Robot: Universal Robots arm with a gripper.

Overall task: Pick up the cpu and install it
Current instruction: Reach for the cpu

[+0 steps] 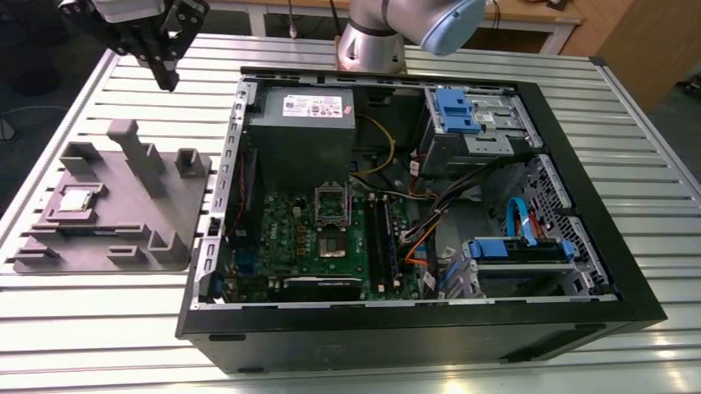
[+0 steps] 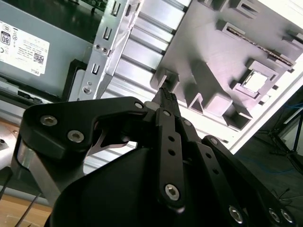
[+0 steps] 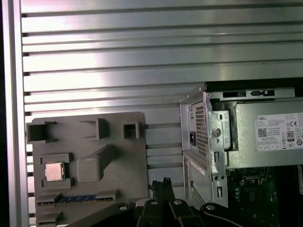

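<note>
1. We see the cpu (image 1: 75,201) lying flat in a recess of the grey tray (image 1: 121,226), at the exterior view's left, outside the case.
2. We find the gripper (image 1: 167,78) hanging over the table (image 1: 110,328) past the tray's far edge, well apart from the cpu. In both wrist views its fingers (image 2: 165,97) look pressed together, holding nothing.
3. We note the open case (image 1: 416,336) just beside the tray, on the exterior view's right, with a green board (image 1: 295,238) inside.

Overhead lighting. Glare bands streak the slatted table (image 1: 98,328) in the exterior view. In the second wrist view the grey holder (image 2: 199,33) bleaches near white behind the dark gripper (image 2: 165,97). The case (image 1: 416,328) interior lies shadowed.
</note>
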